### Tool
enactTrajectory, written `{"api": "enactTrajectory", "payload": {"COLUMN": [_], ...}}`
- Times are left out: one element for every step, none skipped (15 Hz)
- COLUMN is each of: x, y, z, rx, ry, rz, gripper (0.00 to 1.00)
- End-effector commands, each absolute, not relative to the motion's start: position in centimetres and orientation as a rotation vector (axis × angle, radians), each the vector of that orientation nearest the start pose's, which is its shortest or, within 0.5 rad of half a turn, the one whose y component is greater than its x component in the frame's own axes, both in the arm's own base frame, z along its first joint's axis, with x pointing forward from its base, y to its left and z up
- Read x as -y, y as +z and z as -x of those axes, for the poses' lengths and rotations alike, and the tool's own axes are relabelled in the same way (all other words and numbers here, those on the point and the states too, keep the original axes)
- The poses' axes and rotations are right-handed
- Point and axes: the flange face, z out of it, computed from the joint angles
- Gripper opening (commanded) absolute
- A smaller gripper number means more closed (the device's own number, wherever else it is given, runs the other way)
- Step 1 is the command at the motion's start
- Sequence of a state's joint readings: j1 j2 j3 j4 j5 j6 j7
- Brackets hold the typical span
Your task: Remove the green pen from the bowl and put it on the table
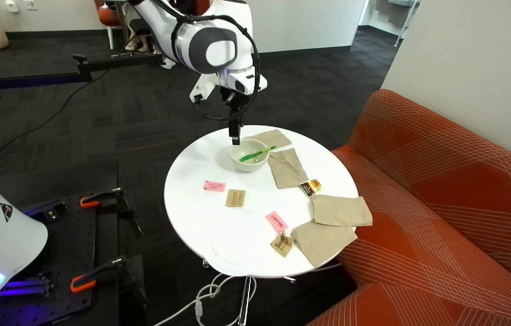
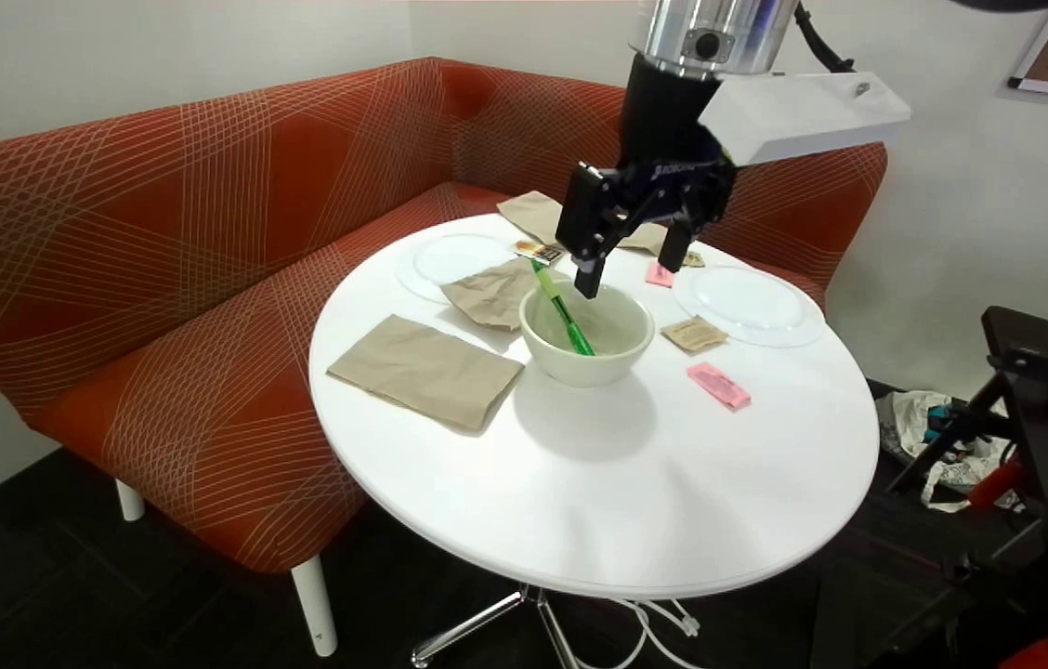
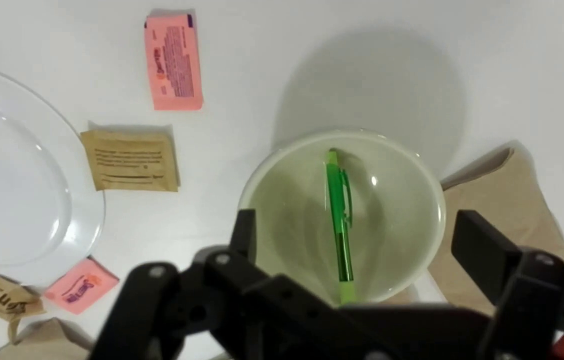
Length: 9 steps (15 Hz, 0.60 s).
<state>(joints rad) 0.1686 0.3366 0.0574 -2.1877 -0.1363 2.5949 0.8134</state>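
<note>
The gripper (image 3: 362, 240) is spread wide, and between its fingers room is seen on both sides of the green pen (image 3: 335, 200)! Yet that pen is ringed by the wall of the bowl (image 3: 407, 220), its upper end poked out past the rim. In the wrist view the rim is overlapped by one finger, contact impossible to tell; the other is set just outside, over a brown napkin (image 3: 507, 200). In an exterior view, a broad bare stretch is offered by the table (image 2: 700, 520) before the bowl. To its right, room is taken by a clear plate (image 2: 756, 311), tan packet (image 2: 694, 334) and pink packet (image 2: 719, 386), all flat; part of the table's edge is lined by the red bench (image 1: 400, 253).
</note>
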Motion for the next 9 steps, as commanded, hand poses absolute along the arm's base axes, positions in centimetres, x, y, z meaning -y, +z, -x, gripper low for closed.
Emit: {"api": "enactTrajectory", "payload": {"x": [-12.8, -12.6, -12.4, -12.2, -12.0, -11.8, -11.7, -11.6, -11.5], "y": [22.4, 22.0, 21.6, 21.1, 20.7, 20.3, 19.9, 19.6, 19.3], "z": [-57.1, -57.4, -57.8, -58.1, -58.4, -58.6, -58.9, -59.2, -59.5], "rx": [-0.752, -0.758, -0.764, -0.771, -0.780, -0.786, -0.792, -0.798, -0.805], "ry": [-0.183, -0.184, -0.184, -0.177, -0.169, -0.164, -0.158, -0.154, -0.153], "rz": [3.050, 3.048, 3.046, 3.043, 3.042, 3.038, 3.037, 3.037, 3.035], "gripper": [1.00, 1.00, 1.00, 1.00, 1.00, 1.00, 1.00, 1.00, 1.00]}}
